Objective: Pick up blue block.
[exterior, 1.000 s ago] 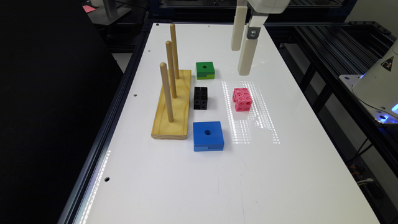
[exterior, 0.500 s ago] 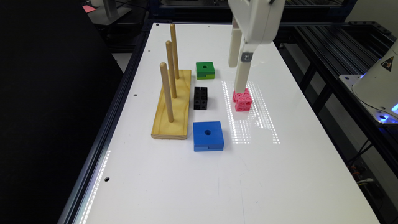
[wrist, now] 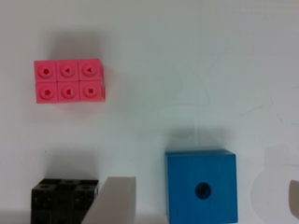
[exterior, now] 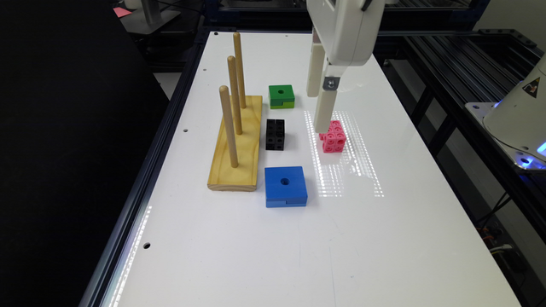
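Note:
The blue block (exterior: 285,186) lies flat on the white table (exterior: 384,238), round hole up, with a notched seam on its near side, just off the end of the wooden peg base. My gripper (exterior: 319,113) hangs well above the table; in the exterior view it overlaps the pink block. In the wrist view the blue block (wrist: 201,186) lies between my two fingers, one finger (wrist: 114,200) beside it and the other at the picture's edge. The gripper (wrist: 205,184) is open, holds nothing and is clear of the block.
A wooden base with three upright pegs (exterior: 236,140) stands on the exterior view's left. A black cube block (exterior: 275,134), a green holed block (exterior: 281,96) and a pink cube block (exterior: 334,137) lie near the blue one. A dark frame edge (exterior: 158,140) borders the table.
The gripper has come down a little, and now overlaps the pink block in the exterior view. No block has moved.

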`<action>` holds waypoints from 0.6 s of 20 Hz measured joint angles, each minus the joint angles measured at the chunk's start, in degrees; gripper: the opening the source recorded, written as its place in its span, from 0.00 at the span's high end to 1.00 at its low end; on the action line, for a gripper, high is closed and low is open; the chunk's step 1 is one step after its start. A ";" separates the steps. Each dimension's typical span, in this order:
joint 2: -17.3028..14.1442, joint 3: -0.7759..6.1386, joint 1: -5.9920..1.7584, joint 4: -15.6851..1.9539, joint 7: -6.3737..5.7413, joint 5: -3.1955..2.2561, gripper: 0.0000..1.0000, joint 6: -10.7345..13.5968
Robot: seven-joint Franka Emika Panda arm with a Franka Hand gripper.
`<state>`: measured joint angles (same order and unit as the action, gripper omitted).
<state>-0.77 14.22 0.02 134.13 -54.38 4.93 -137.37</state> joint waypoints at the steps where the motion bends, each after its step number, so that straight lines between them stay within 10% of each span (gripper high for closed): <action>1: -0.08 0.05 0.00 -0.13 -0.03 0.00 0.00 0.00; 7: -1.53 0.16 0.00 -0.27 -0.12 -0.06 0.00 -0.84; 12: -6.36 0.15 0.00 -0.32 -0.62 -1.15 0.00 -5.63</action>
<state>-7.13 14.37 0.02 133.81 -55.00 3.78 -142.99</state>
